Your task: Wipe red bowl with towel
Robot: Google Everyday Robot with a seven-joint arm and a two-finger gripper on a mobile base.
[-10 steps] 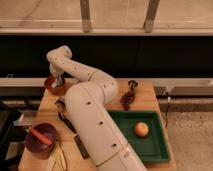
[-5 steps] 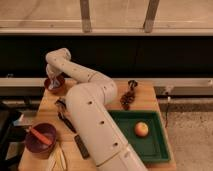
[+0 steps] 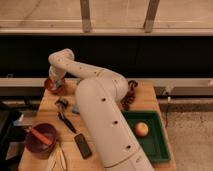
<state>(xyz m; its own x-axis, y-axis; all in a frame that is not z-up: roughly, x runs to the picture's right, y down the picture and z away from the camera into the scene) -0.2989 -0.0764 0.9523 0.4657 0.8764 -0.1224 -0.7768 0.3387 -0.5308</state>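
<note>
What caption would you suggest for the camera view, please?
Gripper of the white arm at the round red bowl, far-left corner of the wooden table.

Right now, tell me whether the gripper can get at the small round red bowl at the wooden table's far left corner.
Probably yes. The gripper is right at the small round red bowl, at the far left corner of the wooden table, with nothing visible between them.
</note>
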